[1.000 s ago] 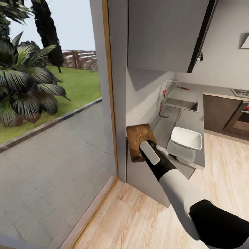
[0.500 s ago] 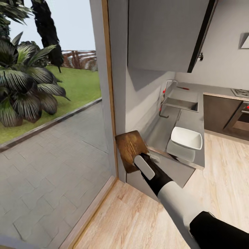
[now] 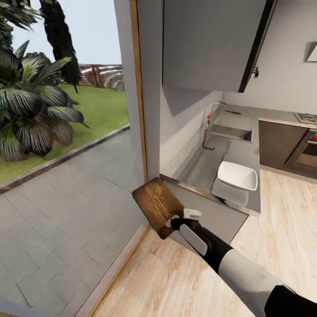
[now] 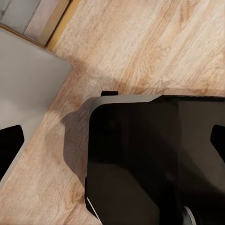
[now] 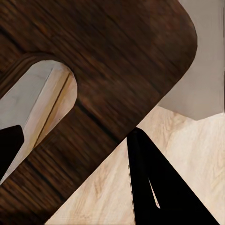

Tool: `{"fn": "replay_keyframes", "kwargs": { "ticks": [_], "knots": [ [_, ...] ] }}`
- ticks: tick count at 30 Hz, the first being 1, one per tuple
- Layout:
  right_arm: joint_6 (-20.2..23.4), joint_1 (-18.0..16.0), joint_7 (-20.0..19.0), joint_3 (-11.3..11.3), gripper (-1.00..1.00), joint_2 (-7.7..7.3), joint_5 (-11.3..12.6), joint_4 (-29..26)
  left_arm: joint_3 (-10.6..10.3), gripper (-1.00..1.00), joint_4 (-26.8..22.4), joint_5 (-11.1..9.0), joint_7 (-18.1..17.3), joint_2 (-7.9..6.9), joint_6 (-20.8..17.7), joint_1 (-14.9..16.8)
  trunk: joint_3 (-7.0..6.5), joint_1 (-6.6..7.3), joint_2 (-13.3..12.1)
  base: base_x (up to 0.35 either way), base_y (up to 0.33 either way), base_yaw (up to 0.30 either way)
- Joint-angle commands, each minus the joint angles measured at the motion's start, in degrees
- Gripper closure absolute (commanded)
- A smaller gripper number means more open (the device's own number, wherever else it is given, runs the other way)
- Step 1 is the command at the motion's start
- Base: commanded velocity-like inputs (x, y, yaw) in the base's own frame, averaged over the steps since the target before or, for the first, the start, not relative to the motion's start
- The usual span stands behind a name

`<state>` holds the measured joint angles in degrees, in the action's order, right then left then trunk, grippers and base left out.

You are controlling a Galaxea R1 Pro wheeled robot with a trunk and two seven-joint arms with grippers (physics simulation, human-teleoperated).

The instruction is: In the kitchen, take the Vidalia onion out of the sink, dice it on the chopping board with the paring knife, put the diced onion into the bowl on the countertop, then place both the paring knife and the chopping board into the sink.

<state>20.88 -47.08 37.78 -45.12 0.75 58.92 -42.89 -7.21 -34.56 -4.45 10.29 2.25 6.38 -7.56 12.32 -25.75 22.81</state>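
Dark-brown wooden chopping board w/ rounded corner & oval handle slot near its end; 1 black tool finger under board edge; light wood floor below.

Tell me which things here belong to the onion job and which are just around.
Job: chopping board, held off the counter by the right gripper; bowl; sink; countertop.
Just around: stove, upper cabinet, garden plants.

R arm: white forearm, black wrist, black claw.
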Motion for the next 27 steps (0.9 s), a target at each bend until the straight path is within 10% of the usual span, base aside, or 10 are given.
{"fn": "replay_keyframes", "kwargs": {
  "ticks": [1,5,18,27],
  "knots": [
    [-0.7,0.1,-0.3,-0.4,1.00,-0.41,0.8,-0.1,-0.4,-1.00,-0.1,-0.5,0.4,-0.05,0.1,0.0,0.10,-0.04,0.1,0.000,0.000,0.000],
    [-2.0,1.0,-1.9,-2.7,1.00,-1.30,0.7,-0.1,-0.3,-1.00,-0.1,-0.5,0.4,-0.08,0.1,0.0,0.10,-0.04,0.1,0.000,0.000,0.000],
    [-18.9,3.6,-7.9,-23.0,1.00,-8.09,0.9,0.0,-0.3,-1.00,-0.2,-0.5,0.4,-0.09,0.1,0.0,0.10,-0.04,0.1,0.000,0.000,0.000],
    [-25.2,8.6,-13.0,-25.5,1.00,-12.82,0.9,0.8,-0.3,-1.00,-0.2,-0.5,0.4,-0.13,0.1,0.0,0.10,-0.04,0.1,0.000,0.000,0.000]
  ]
}}
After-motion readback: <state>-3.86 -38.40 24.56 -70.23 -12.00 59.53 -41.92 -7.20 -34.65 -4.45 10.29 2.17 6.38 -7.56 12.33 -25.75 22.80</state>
